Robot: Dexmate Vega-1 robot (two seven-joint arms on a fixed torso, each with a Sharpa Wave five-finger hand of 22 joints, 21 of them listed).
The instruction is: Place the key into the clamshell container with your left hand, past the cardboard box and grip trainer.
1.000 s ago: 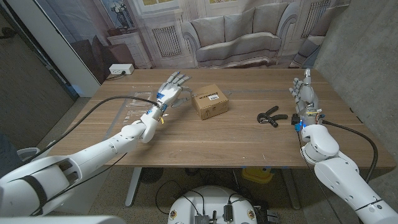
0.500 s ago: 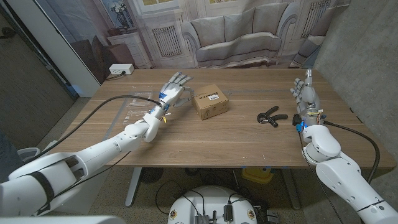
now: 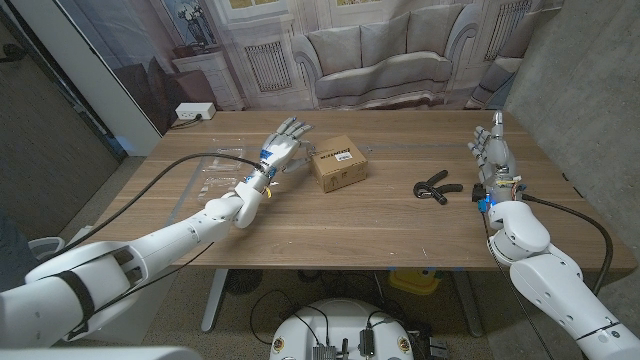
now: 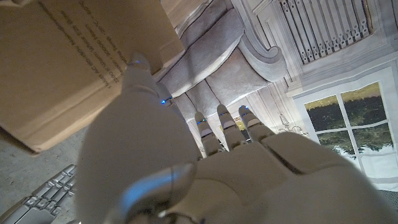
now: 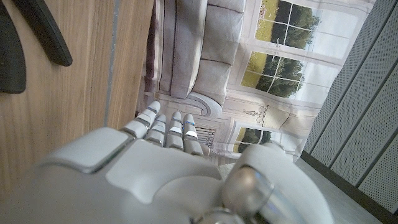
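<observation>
Just beside the cardboard box [image 3: 337, 164], on its side toward the robot's left, the left hand [image 3: 280, 146] hangs over the tabletop [image 3: 330, 225] with its fingers [image 3: 292, 127] spread apart. Nothing can be seen in its grasp, though the palm is hidden in both the head view and the left wrist view. The key cannot be made out in any picture, so whether the hand carries it cannot be told. The clear clamshell container [image 3: 215, 172] lies to the left of the left hand and its forearm, apparently open and flat. Judging by this, the key's placement looks not yet done, and the hand is away from the container. The grip trainer [image 3: 434, 188] lies beyond the box, near the right hand [image 3: 492, 150], which is held level above the tabletop's right side with fingers apart, holding nothing. The box carries a white label and dark printed lines, seen large in the left wrist view [image 4: 62, 56], but the writing is too blurred to read.
</observation>
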